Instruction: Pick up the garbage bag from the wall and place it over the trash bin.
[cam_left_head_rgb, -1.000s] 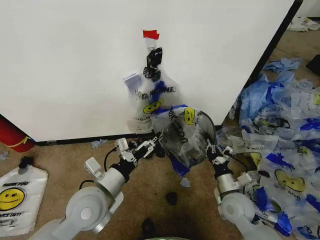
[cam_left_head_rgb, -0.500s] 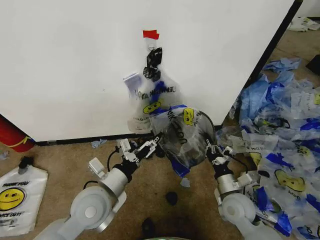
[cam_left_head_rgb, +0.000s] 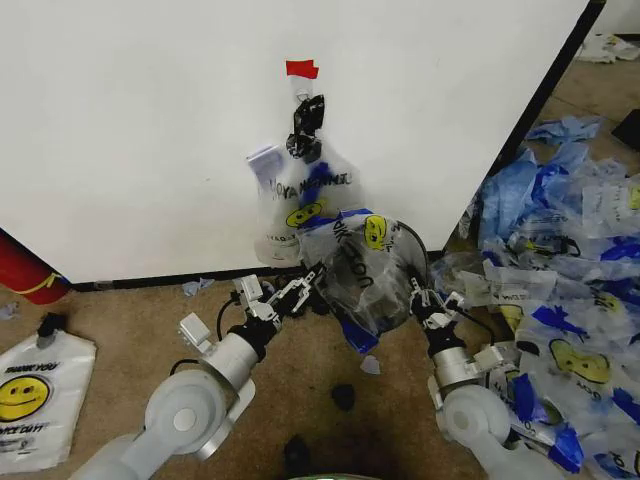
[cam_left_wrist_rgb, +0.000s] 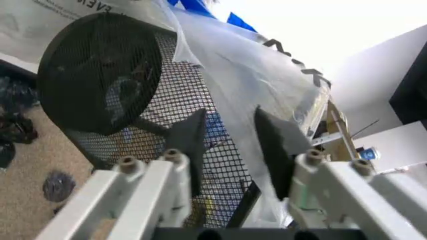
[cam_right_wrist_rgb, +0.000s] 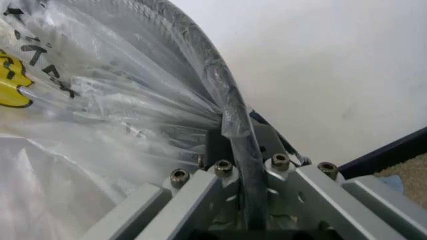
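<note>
Above the carpet floor, centre frame: the bag (cam_left_head_rgb: 365, 268), flimsy and slippery, drapes the bin (cam_left_wrist_rgb: 100, 80). Right gripper (cam_left_head_rgb: 428, 300) pinches film against rim; left gripper (cam_left_head_rgb: 296, 291) gapes beside it.

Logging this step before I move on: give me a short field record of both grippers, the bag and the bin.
bin: small black wire-mesh trash bin held above the carpet by the white wall
bag: thin see-through smiley garbage bag draped over the bin
left gripper: open, fingers astride bag film beside the mesh
right gripper: shut on the bin's rim with film over it
also on wall: a similar bag hanging under red tape
</note>
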